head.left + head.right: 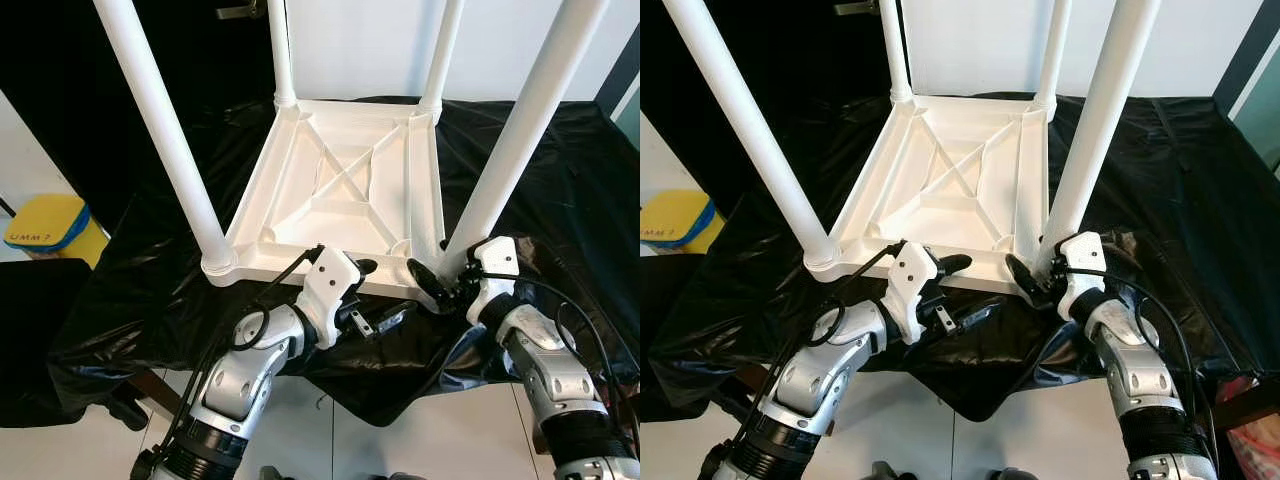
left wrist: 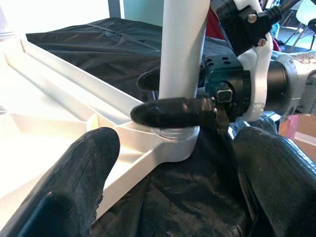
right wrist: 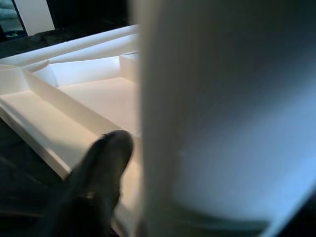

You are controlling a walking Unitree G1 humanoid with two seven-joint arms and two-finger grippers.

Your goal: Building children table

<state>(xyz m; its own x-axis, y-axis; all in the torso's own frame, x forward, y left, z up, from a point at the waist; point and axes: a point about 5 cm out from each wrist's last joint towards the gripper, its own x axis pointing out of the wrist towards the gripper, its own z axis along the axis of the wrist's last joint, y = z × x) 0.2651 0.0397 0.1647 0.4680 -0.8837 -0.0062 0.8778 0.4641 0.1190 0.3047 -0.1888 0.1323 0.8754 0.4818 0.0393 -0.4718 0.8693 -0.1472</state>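
Note:
A white children's table (image 1: 340, 190) lies upside down on a black sheet, with its legs standing up. My right gripper (image 1: 440, 270) is open around the base of the near right leg (image 1: 520, 130). One black finger (image 2: 173, 111) crosses the front of the leg (image 2: 182, 49) just above its socket, and the other is behind it. The right wrist view has that leg (image 3: 227, 108) very close, with one finger (image 3: 106, 158) beside it. My left gripper (image 1: 383, 293) is open at the table's near edge, left of that corner, one finger over the rim and one over the sheet.
The black sheet (image 1: 560, 180) covers the work surface and hangs over its near edge. The near left leg (image 1: 165, 140) rises steeply on the left. A yellow and blue object (image 1: 45, 225) sits at the far left. White floor (image 1: 400, 450) shows below.

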